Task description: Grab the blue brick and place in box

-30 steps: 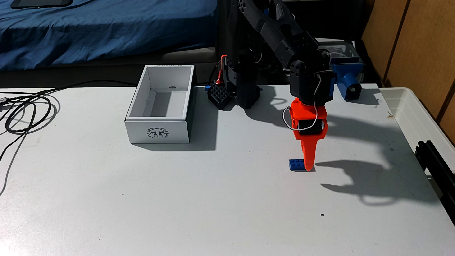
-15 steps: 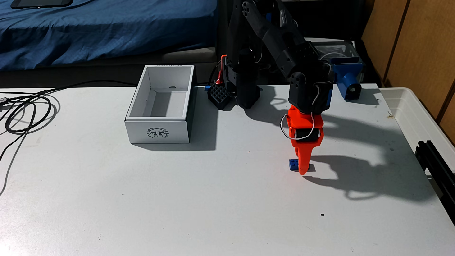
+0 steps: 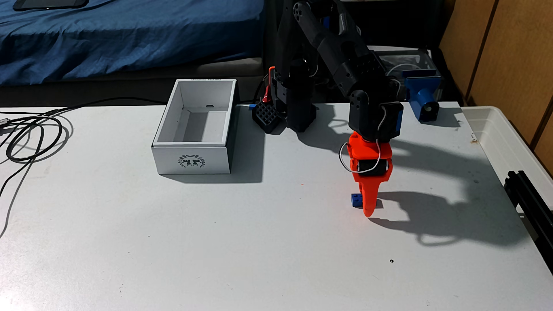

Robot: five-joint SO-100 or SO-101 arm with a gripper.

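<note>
The blue brick (image 3: 356, 199) lies flat on the white table at the right of the fixed view; just its left end with two studs shows. My orange gripper (image 3: 369, 208) points straight down over it. The near finger (image 3: 370, 197) stands in front of the brick, covers most of it, and its tip reaches the table a little nearer the camera than the brick. The far finger is hidden behind. The jaws look parted around the brick. The box (image 3: 191, 161), white with a dark wreath emblem on its near wall, stands open and empty far to the left.
The arm's black base (image 3: 296, 110) stands at the table's back edge beside the box. A blue cylindrical mount (image 3: 425, 98) sits at the back right, a white plastic tub (image 3: 508, 143) and a black rail (image 3: 529, 203) along the right edge, and coiled black cables (image 3: 30, 137) at the left.
The gripper moved from the brick's right end leftward and toward the camera, then sank lower, so its near finger now covers most of the brick. The brick has not moved.
</note>
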